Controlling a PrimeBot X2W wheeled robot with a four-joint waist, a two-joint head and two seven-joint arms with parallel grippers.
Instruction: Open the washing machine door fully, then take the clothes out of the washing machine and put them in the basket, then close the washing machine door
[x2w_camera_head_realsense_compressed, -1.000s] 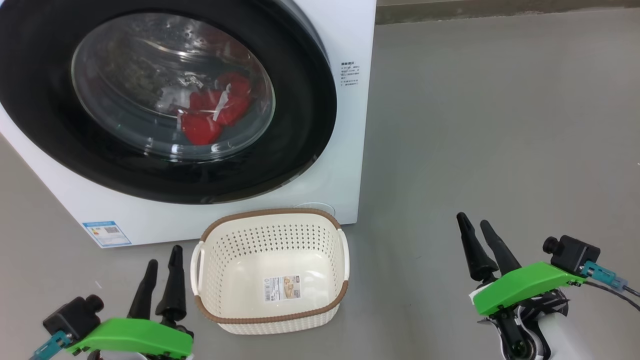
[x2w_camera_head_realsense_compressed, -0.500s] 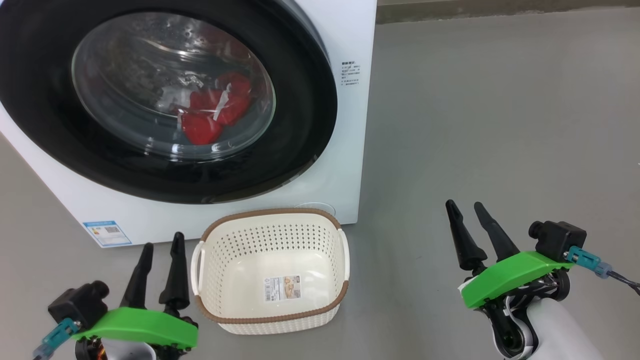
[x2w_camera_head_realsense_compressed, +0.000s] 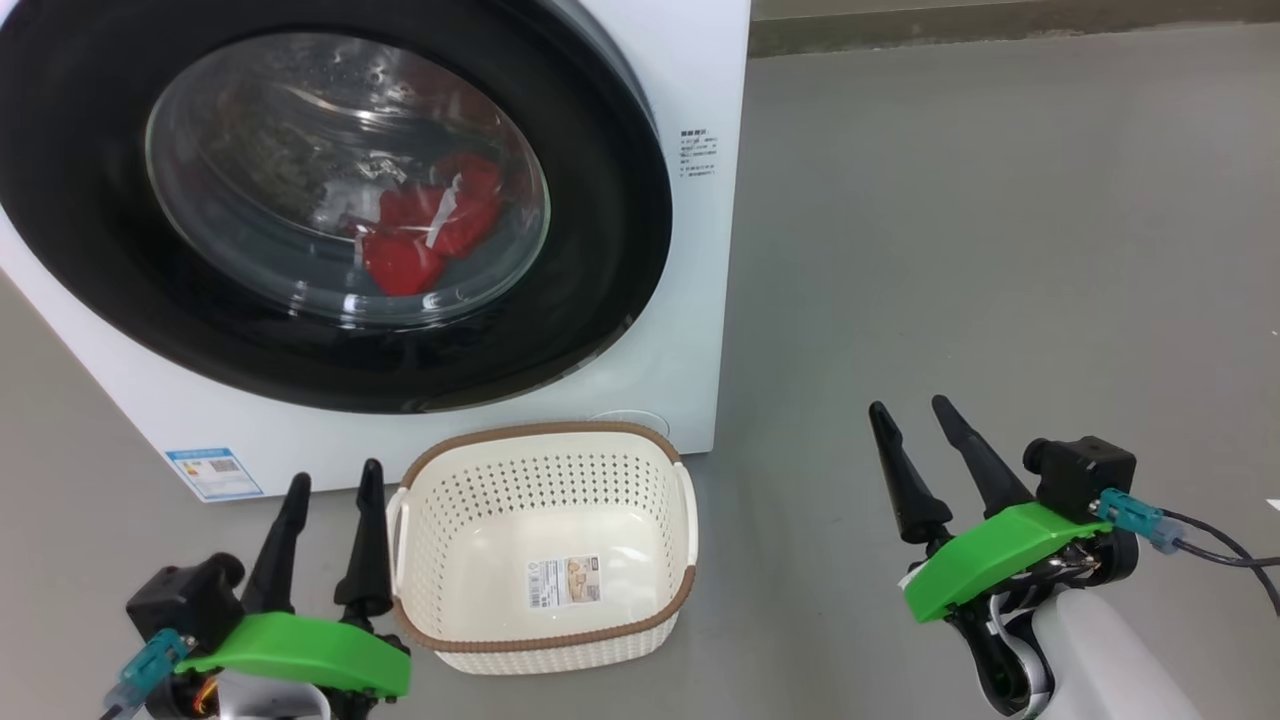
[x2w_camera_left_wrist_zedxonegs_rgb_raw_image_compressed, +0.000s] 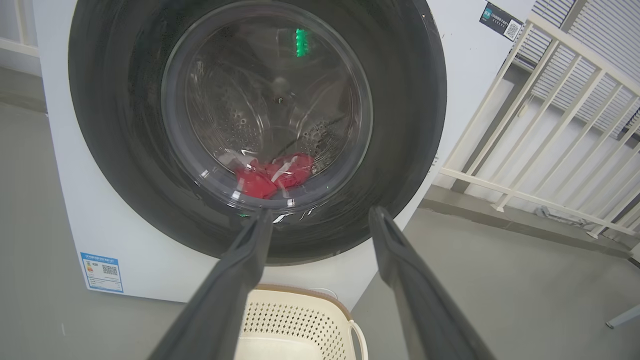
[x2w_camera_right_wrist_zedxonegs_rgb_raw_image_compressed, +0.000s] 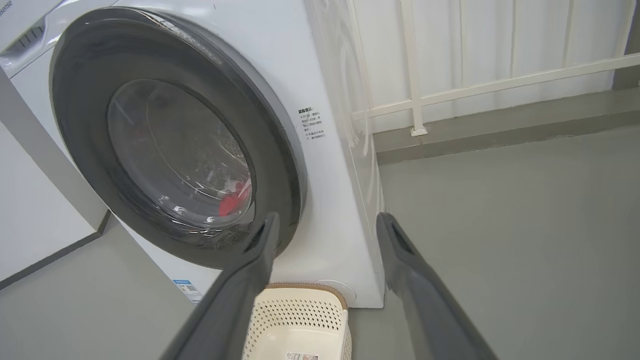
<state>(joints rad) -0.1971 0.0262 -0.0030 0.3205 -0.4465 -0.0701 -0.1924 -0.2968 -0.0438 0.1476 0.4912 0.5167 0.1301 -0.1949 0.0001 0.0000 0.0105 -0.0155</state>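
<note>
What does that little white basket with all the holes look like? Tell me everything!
The basket is a small cream-white plastic tub with rounded corners, and its walls are full of little round holes. A brown woven-look rim runs round the top. A white handle sticks out on each side, and a paper sticker lies on its bottom. It is empty and stands upright on the grey floor, just in front of the washing machine. The open left gripper is close beside it; whether they touch cannot be told.
</note>
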